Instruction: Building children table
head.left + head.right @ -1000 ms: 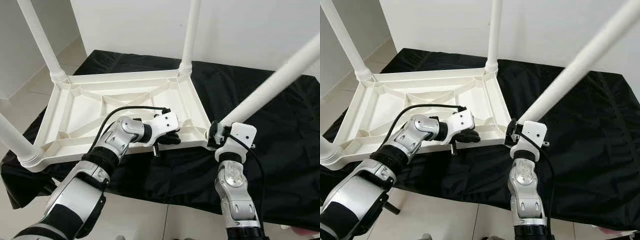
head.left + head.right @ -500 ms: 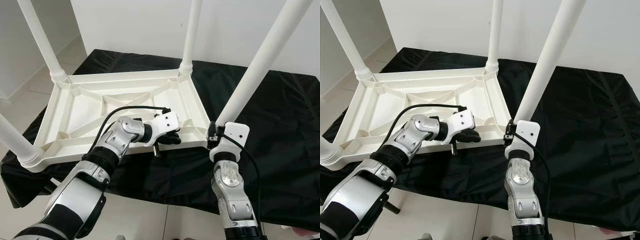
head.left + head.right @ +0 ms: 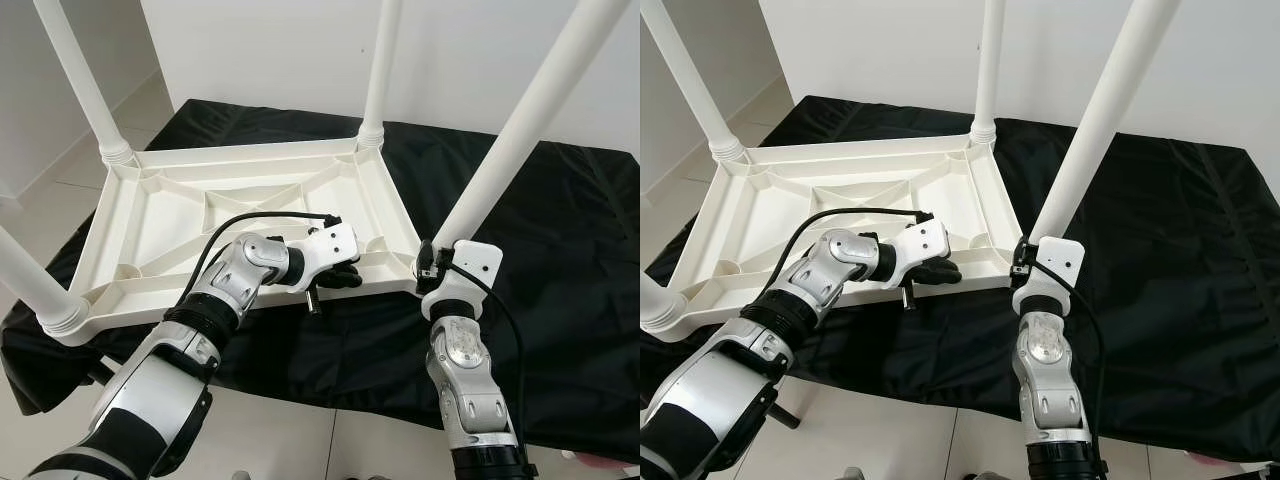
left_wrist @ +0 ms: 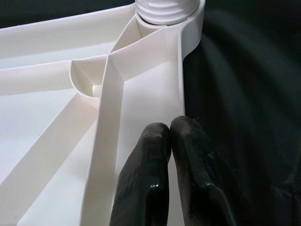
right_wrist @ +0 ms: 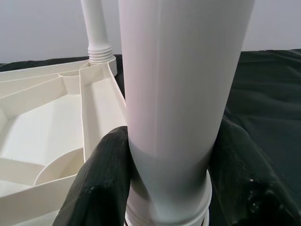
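A white plastic table top (image 3: 160, 215) lies upside down on a black cloth. Three white legs stand in its corners: far left (image 3: 85, 85), far right (image 3: 380, 70) and near left (image 3: 25, 275). My right gripper (image 5: 169, 155) is shut on the base of the fourth leg (image 3: 520, 130), right at the near right corner (image 3: 412, 270). This leg leans up and to the right. My left gripper (image 3: 345, 277) is shut with nothing in it. Its fingertips (image 4: 157, 134) rest on the top's near rim, just left of that corner.
The black cloth (image 3: 570, 260) covers a low platform and lies bare to the right of the table top. A white wall (image 3: 270, 50) rises close behind. Light floor tiles (image 3: 300, 430) show in front and to the left.
The leg in my right gripper has swung from a steep lean to the right to nearer upright over the near right corner. My left arm has not moved.
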`<state>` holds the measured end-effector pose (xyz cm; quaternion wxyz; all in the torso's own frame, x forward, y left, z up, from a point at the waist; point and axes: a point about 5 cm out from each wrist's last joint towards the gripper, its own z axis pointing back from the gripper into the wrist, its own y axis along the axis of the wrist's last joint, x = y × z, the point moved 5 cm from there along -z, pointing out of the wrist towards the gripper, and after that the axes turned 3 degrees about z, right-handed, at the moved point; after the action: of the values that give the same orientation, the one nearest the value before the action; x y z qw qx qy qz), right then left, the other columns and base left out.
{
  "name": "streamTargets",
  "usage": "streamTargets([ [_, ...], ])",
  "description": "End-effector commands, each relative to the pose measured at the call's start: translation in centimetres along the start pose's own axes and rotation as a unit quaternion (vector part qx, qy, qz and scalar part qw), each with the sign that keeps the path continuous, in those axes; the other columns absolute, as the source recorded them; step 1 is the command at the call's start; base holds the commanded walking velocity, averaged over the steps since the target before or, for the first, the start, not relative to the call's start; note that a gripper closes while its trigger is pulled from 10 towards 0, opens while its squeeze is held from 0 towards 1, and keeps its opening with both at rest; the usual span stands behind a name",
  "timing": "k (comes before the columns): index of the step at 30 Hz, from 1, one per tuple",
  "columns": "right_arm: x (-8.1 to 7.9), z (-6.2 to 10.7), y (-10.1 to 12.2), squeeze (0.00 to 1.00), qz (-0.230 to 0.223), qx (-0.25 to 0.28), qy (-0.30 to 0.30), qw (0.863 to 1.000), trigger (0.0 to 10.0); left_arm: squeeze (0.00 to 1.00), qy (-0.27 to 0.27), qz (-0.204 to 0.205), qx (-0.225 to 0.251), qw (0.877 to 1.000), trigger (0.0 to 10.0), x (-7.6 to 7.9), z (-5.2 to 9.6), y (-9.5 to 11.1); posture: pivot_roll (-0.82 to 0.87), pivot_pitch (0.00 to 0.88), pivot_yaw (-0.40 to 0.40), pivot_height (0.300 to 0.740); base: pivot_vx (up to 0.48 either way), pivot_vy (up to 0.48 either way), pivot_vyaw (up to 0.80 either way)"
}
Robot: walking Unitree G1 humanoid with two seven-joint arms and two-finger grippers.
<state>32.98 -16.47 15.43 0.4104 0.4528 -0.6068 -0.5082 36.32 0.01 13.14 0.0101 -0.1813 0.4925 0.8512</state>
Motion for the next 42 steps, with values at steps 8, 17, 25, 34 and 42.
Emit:
streamTargets([
  [8, 0.6, -0.5, -0.5, 0.0, 0.001, -0.008, 0.0, 1.0, 10.0, 1.0, 0.003, 0.011, 0.006, 1.0, 10.0, -0.4, 0.3, 0.2, -0.06, 0.011, -0.006, 0.74, 0.0, 0.0, 0.0],
  [17, 0.0, -0.6, 0.3, 0.0, -0.021, 0.004, 0.027, 0.999, 10.0, 0.0, 0.003, 0.001, -0.001, 1.0, 10.0, -0.3, 0.3, 0.1, -0.06, 0.021, -0.011, 0.74, 0.0, 0.0, 0.0],
  [25, -0.1, -1.2, 3.0, 0.0, -0.034, 0.057, 0.05, 0.997, 10.0, 0.0, 0.004, 0.002, -0.001, 1.0, 10.0, -0.4, 0.4, 0.1, -0.06, 0.022, -0.018, 0.74, 0.0, 0.0, 0.0],
  [34, 0.2, -1.8, 3.8, 0.0, -0.031, 0.074, 0.057, 0.995, 10.0, 0.0, 0.006, 0.003, 0.001, 1.0, 10.0, -0.5, 0.4, 0.2, -0.06, 0.023, -0.02, 0.74, 0.0, 0.0, 0.0],
  [42, 0.8, -2.8, 3.4, 0.0, -0.026, 0.066, 0.087, 0.994, 10.0, 0.0, 0.02, 0.014, 0.018, 1.0, 10.0, -1.3, 0.8, 0.9, -0.06, 0.019, -0.021, 0.74, 0.0, 0.0, 0.0],
])
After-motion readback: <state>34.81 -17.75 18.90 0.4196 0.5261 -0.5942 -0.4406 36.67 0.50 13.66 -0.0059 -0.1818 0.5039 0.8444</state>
